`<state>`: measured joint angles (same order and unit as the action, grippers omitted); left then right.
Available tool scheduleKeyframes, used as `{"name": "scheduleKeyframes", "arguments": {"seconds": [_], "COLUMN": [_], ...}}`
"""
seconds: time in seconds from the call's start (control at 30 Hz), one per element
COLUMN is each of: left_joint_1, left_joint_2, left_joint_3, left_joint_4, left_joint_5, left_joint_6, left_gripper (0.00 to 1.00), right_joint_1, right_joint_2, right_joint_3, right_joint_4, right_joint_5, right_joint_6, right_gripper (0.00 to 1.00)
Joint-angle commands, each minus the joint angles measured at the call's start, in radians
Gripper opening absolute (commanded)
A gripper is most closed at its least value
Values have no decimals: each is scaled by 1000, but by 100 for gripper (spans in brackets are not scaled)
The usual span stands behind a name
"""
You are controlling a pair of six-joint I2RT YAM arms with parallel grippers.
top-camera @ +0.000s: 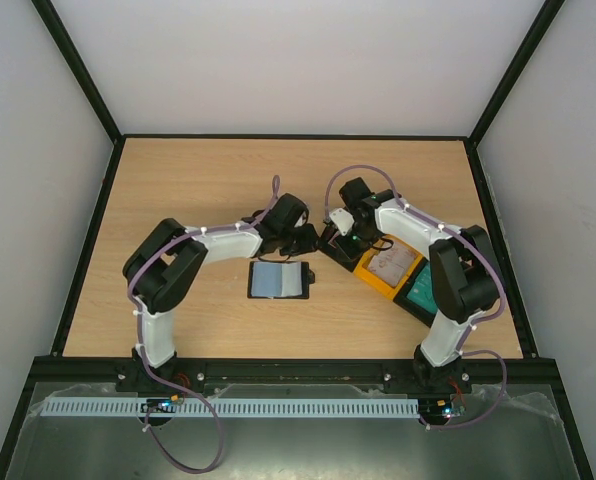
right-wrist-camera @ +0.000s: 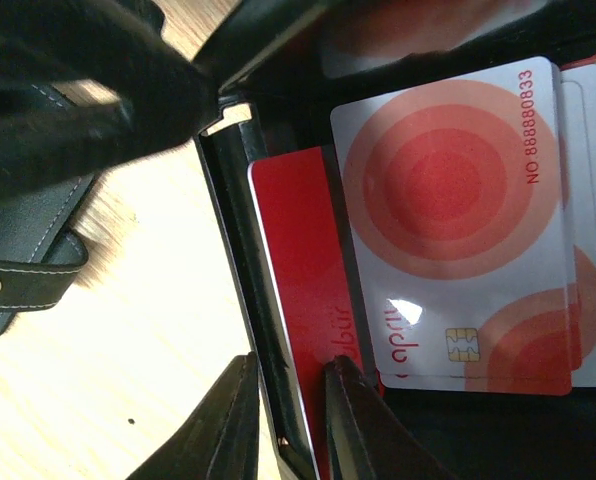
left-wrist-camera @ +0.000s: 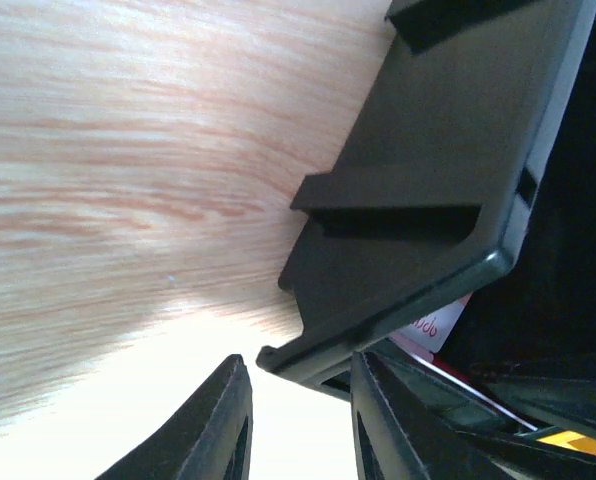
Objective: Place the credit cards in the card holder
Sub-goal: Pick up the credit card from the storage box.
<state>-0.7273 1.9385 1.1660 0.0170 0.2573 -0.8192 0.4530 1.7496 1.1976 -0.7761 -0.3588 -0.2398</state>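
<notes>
Wood-grain table (top-camera: 178, 180) fills the white-walled cell, and both arms reach in to its middle, where joined bins sit right of centre. The card holder (top-camera: 278, 281) lies open and flat on the table just left of the bins, pale blue lining up, with no card visible in it. Its stitched clasp tab (right-wrist-camera: 18, 280) shows at the edge of the right wrist view.

The step in hand looks like the first pick: getting one card out of the black bin (right-wrist-camera: 228, 200). In that bin a red card (right-wrist-camera: 303, 260) stands on edge against the wall, beside a flat stack of red-and-white cards (right-wrist-camera: 458, 230).

The right gripper (right-wrist-camera: 292, 360) has its fingers set narrow. One is outside the bin wall and one is inside over the red card, so wall and card both sit in the gap. I cannot tell whether it is pinching yet.

The left gripper (left-wrist-camera: 298, 360) is part closed about the bin's corner (left-wrist-camera: 418, 200), probably to steady it, though firm contact is not clear. More cards lie in the yellow bin (top-camera: 363, 268).

Next, the right fingers need to catch the card alone, free of the wall. Then they must lift it straight up and carry it left to a slot in the holder.
</notes>
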Motion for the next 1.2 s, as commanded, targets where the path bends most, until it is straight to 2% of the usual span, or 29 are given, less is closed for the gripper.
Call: {"name": "scheduleKeyframes", "arguments": {"seconds": [0.0, 0.2, 0.33, 0.47, 0.6, 0.7, 0.83, 1.0, 1.17], "left_joint_1": [25, 31, 32, 32, 32, 32, 31, 32, 35], "left_joint_2": [-56, -90, -119, -162, -236, -297, -410, -574, -717], "left_joint_3": [8, -1, -8, -32, -72, -109, -176, -256, -293], "left_joint_4": [-16, -28, -34, -29, -5, 18, 74, 131, 127], "left_joint_5": [-27, -43, -61, -96, -141, -163, -193, -242, -186], "left_joint_6": [11, 21, 25, 22, 10, 1, -6, 18, 61], "left_gripper": [30, 30, 30, 30, 33, 38, 51, 65, 82], "right_joint_1": [6, 6, 6, 6, 6, 6, 6, 6, 7], "right_joint_2": [41, 42, -8, -79, -177, -247, -298, -367, -424], "right_joint_3": [7, 42, 42, 38, 36, 51, 107, 72, -51], "right_joint_4": [-20, -21, -4, 36, 61, 70, 59, 135, 337], "right_joint_5": [22, 21, 52, 145, 204, 215, 101, 3, -304], "right_joint_6": [9, 22, 28, 60, 98, 198, 318, 515, 821], "right_gripper": [16, 2, 2, 2, 2, 2, 2, 2, 2]}}
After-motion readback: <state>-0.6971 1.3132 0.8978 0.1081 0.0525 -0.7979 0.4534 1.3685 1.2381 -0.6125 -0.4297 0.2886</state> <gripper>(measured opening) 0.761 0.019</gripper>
